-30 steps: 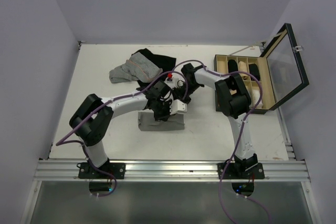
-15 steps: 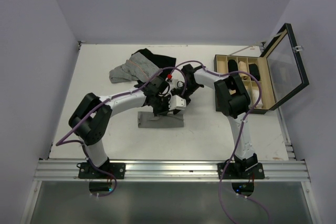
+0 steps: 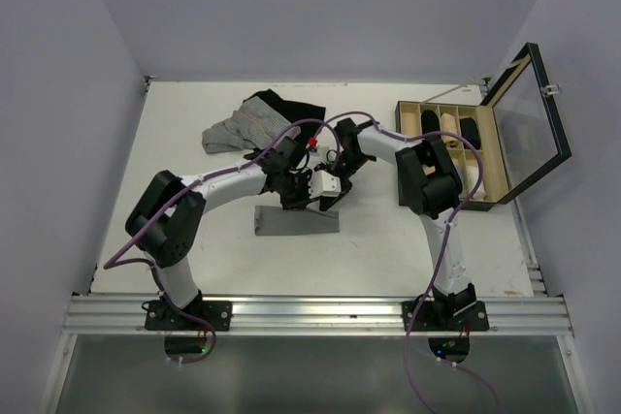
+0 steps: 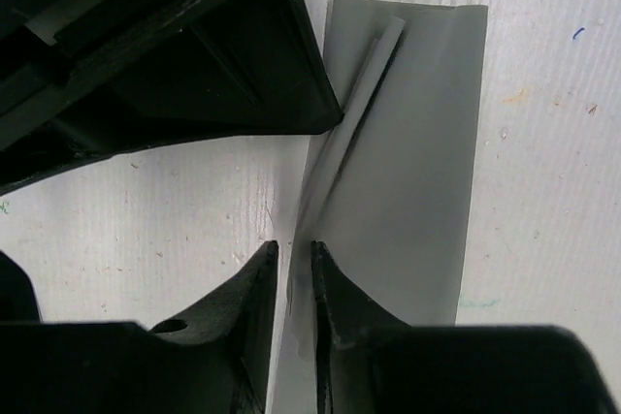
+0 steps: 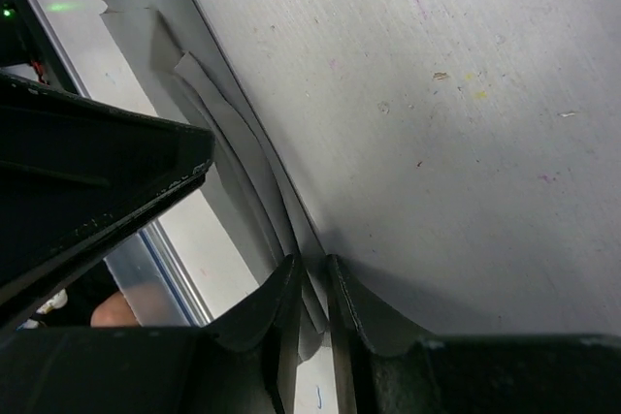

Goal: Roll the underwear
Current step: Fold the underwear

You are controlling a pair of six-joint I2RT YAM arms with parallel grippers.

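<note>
The underwear (image 3: 291,221), plain grey cloth folded into a long narrow strip, lies on the white table (image 3: 194,172) in front of both grippers. My left gripper (image 3: 297,193) is opening at the strip's far edge. In the left wrist view the fingertips stand slightly apart around a raised fold of the grey cloth (image 4: 408,191) at the left gripper (image 4: 293,257). My right gripper (image 3: 330,187) is slightly open at the same edge just to the right. In the right wrist view its tips (image 5: 310,273) stand slightly apart around several thin layers of cloth (image 5: 228,167).
A grey-and-white pinstriped garment (image 3: 243,129) and a black garment (image 3: 291,107) lie heaped at the back of the table. An open wooden box (image 3: 482,176) with compartments holding rolled items stands at the right, its glass lid (image 3: 529,113) raised.
The left gripper has moved a little toward the back of the table, opening at the cloth's far edge. The grey cloth seen from above has stayed a narrow strip.
</note>
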